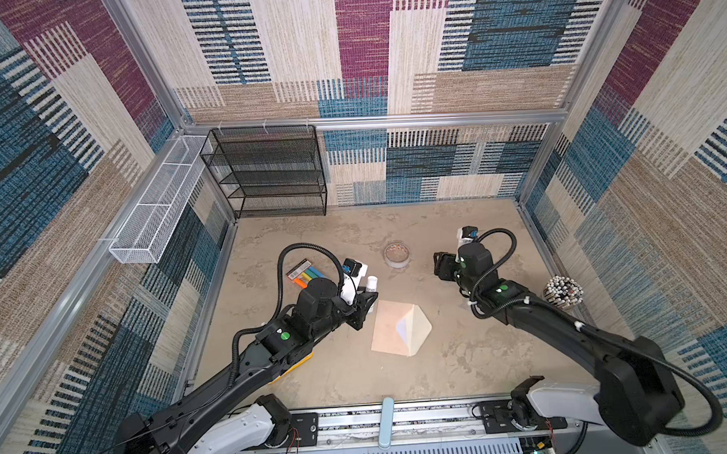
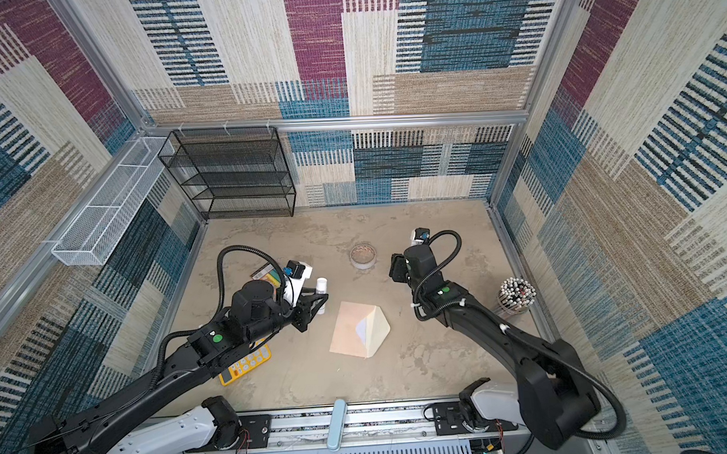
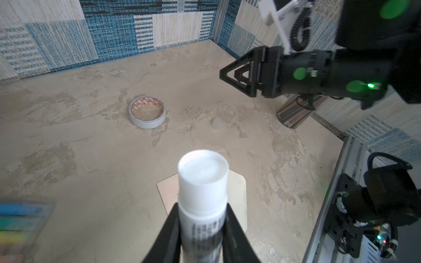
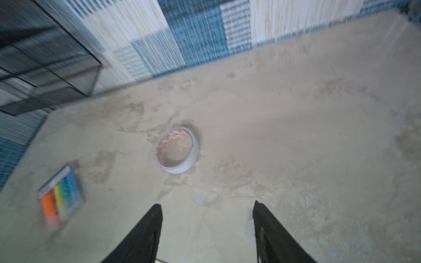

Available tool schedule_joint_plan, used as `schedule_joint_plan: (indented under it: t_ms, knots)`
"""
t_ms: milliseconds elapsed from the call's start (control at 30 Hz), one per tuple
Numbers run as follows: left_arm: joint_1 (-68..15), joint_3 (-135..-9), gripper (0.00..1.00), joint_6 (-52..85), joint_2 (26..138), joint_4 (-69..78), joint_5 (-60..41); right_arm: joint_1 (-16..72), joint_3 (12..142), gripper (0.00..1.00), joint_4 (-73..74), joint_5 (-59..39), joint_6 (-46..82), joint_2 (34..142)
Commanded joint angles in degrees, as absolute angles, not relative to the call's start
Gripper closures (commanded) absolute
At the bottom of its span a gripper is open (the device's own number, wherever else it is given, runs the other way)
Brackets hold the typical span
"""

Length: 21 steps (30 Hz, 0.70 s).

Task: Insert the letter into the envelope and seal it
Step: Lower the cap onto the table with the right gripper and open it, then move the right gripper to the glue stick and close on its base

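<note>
Envelope (image 1: 388, 327) is lying flat mid-table, cream flap (image 1: 419, 328) folded open to the right. The bit of white at the mouth looks like the letter (image 1: 402, 329) tucked inside. Left gripper (image 3: 202, 206) is clamped on a white glue stick (image 3: 202, 180), just beside the envelope's left edge. Right gripper (image 4: 206, 205) has its jaws spread wide with nothing between them, over by the tape (image 4: 177, 150).
</note>
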State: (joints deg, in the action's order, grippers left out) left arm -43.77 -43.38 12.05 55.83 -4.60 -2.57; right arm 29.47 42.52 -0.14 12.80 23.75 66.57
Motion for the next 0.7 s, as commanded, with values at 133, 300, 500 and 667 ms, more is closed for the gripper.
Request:
schedule_joint_plan:
  t_ms: [133, 300, 500, 667]
  knots:
    - [-43.68, -42.35, 0.92, 15.45, 57.72, 14.37, 3.08, 41.53, 28.71, 0.35, 26.73, 2.02, 9.96, 55.52]
    - [-43.68, -42.58, 0.93, 17.97, 60.83, 22.32, 2.75, 49.97, 24.1, 0.36, 38.49, 4.62, 5.69, 57.61]
    - [-43.68, -43.11, 0.93, 23.54, 63.75, 26.01, 1.76, 55.13, 24.75, 0.36, 46.91, 11.81, 3.11, 65.43]
    - [-43.68, -43.63, 0.92, 26.1, 64.69, 25.76, 0.22, 55.72, 25.95, 0.35, 50.67, 14.75, 0.91, 70.28]
